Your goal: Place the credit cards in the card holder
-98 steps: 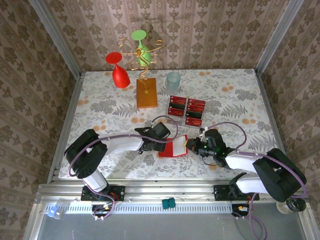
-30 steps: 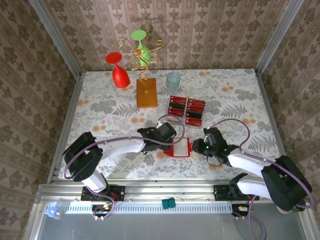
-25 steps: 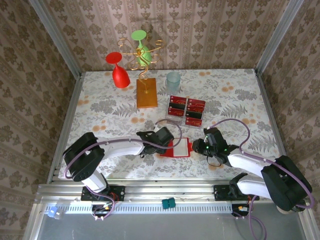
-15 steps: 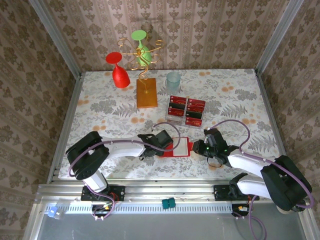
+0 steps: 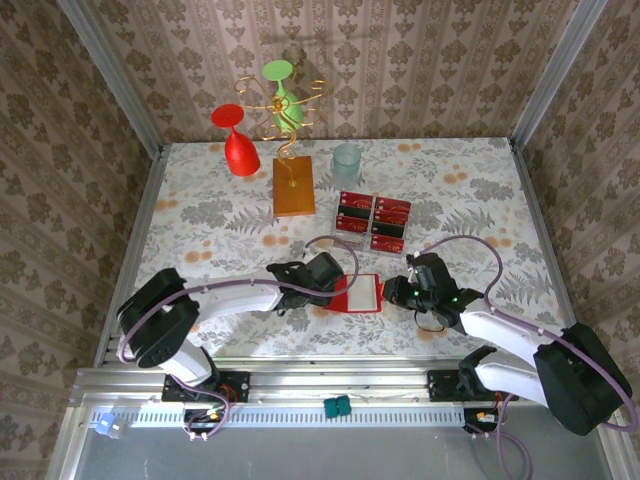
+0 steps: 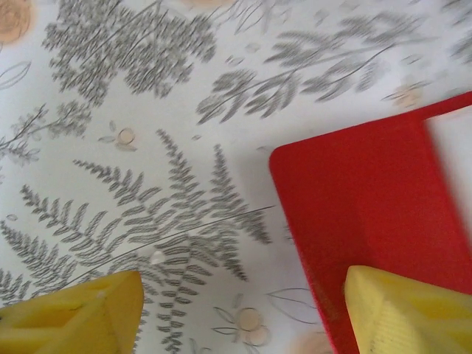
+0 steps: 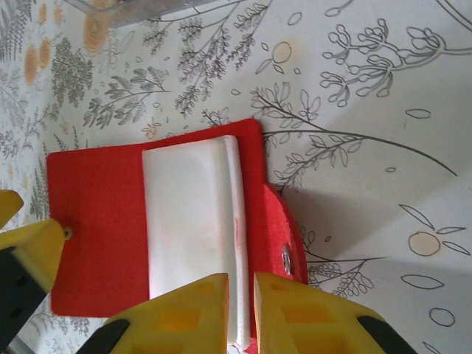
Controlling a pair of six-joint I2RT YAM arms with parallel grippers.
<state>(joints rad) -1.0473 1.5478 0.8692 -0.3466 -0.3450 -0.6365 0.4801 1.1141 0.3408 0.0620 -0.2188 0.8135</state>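
One matte red folding card holder (image 5: 360,296) is being pinched at its right edge by the right gripper (image 7: 241,282). The left gripper (image 5: 333,290) is being held spread over its left edge. Flat red dark-striped credit cards (image 5: 372,222) are lying just beyond its far side.

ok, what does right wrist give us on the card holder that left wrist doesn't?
Right wrist: the open card holder with its whole pale pocket, its metal snap, a clear tray corner, and the right gripper closed on the pocket's edge. Left wrist: the left gripper open wide, one finger over the holder's red corner, the other over bare cloth. Both: the red holder on the floral tablecloth.
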